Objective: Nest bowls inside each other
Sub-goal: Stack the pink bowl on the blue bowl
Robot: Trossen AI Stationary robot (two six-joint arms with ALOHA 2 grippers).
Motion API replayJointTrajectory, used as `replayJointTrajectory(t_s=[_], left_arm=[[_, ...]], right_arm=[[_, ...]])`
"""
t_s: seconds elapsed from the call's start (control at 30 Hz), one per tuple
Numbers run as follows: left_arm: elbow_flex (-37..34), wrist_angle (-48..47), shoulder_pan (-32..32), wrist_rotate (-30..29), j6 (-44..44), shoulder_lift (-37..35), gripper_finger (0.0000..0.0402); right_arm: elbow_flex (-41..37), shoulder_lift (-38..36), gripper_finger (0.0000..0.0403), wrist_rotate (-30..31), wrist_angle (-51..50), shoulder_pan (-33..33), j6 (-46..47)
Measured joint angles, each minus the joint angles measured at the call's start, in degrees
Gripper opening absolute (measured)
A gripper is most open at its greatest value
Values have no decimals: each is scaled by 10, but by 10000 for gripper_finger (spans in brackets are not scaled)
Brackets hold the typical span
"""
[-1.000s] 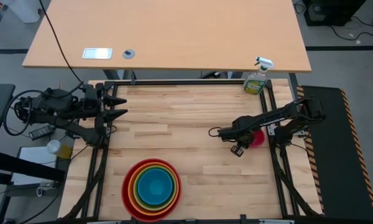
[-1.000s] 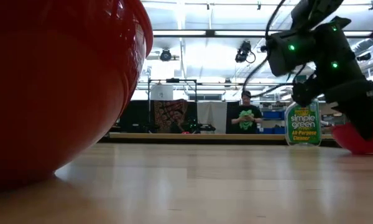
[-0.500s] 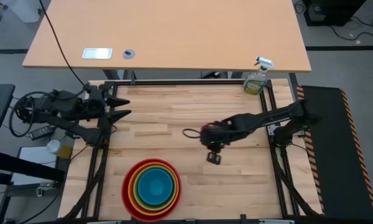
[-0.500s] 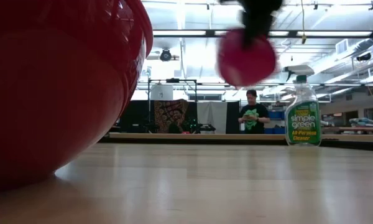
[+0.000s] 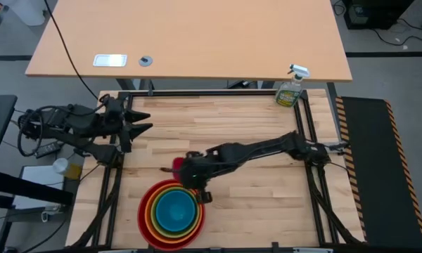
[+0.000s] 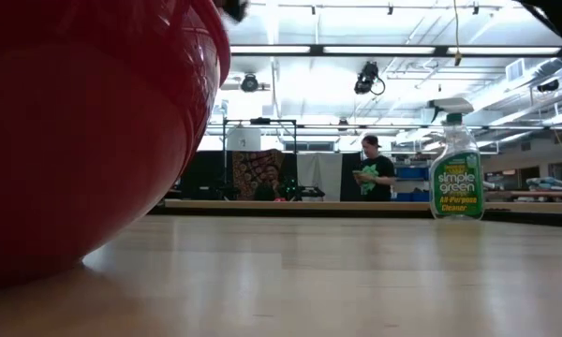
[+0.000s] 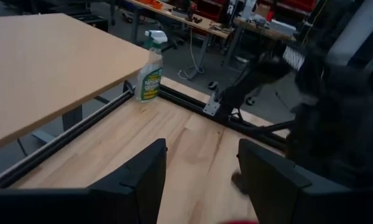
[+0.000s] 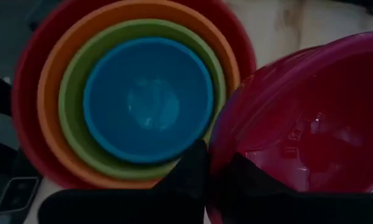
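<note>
The right hand [image 5: 190,171] is pinched on the rim of the pink bowl [image 8: 304,124], its two dark fingers [image 8: 196,171] pressed together over the bowl's edge. From above, the pink bowl [image 5: 178,166] shows only as a small patch of colour at the tip of the outstretched right arm, held off the bench just past the far rim of the red bowl [image 5: 145,218].

The red bowl stands on the bench [image 5: 267,190] near its front edge and serves as the landmark here. Inside it sits the orange bowl [image 5: 152,211], inside that the green bowl [image 5: 157,208], and inside that the blue bowl [image 5: 175,210], all four nested and upright. In the right wrist view the pink bowl hangs beside this stack, overlapping the rims of the red and orange bowls, with the blue bowl's hollow [image 8: 148,99] bare.

At bench height the red bowl's wall [image 6: 84,131] fills the near side of the picture.

Well away from the red bowl, at the far right corner of the bench, stands a green spray bottle [image 5: 290,87]. The left hand [image 5: 142,121] waits at the far left edge of the bench, well apart from the stack, its fingers [image 7: 143,180] half open. Beyond the bench a person [image 6: 370,173] stands in the room.
</note>
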Motion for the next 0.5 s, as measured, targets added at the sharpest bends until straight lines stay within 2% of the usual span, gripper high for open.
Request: replayJointTrajectory(t_s=[0.2,0.5], left_arm=[[0,-20,0,0,-27,-13,204],[0,-27,0,1,-6,-14,204]], right_arm=[[-24,41,27,-77,113,24,-47],[-25,97,27,-33,157,81,-210]])
